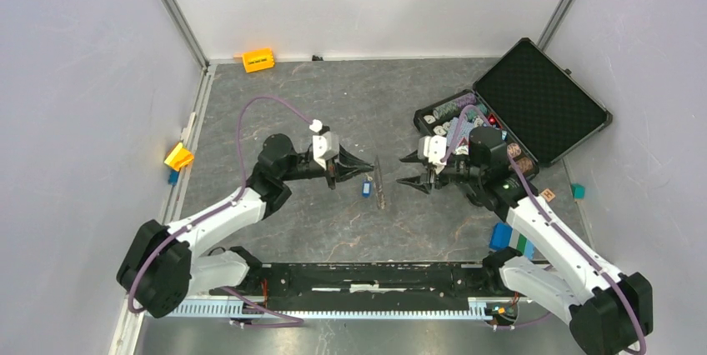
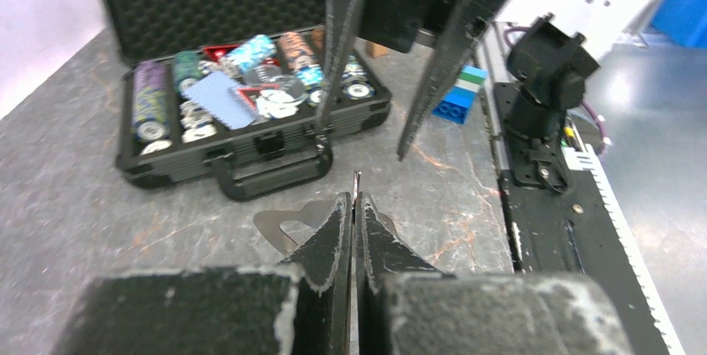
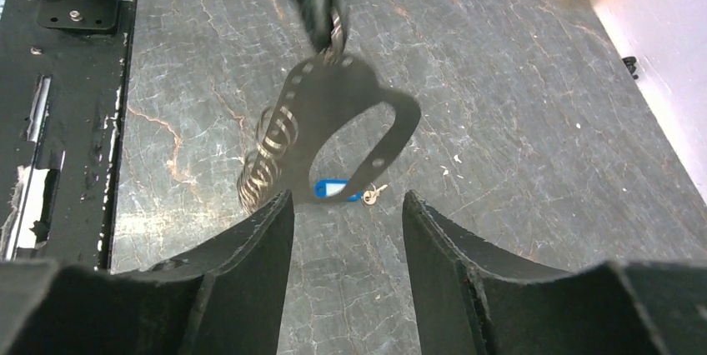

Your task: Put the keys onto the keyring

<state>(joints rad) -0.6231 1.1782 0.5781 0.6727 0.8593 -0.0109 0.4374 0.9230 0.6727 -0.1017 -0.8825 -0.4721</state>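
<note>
**A:** While our left pincer [image 1: 367, 169] has its fingers pressed flat together on one thin edge of the keyring [image 3: 329, 88], what do we have to work with?

**B:** We hold the ring out just past that pincer's tips. It is a flat, dark metal loop with small holes along its band, and a wire coil [image 3: 265, 163] hangs at one side. From above it shows edge-on, its long axis crossing the line between our two pincers. Whether its lower end touches the table [image 1: 333, 105] we cannot tell.

**A:** And the key?

**B:** The key [image 3: 333, 190] lies on the table just below the left pincer's tips, beside the ring's lower end. It has a blue tag with a small metal key at one end, and its long axis runs much as the ring's does.

**A:** So which arm goes for it?

**B:** The left is nearer but occupied. Our right pincer [image 1: 404, 170] is spread wide with nothing in it, facing the ring's broad side. From it, the key lies ahead and lower, beyond the ring, and shows through the loop. We judge the right must reach under or round the ring and close across the tag's short width.
</note>
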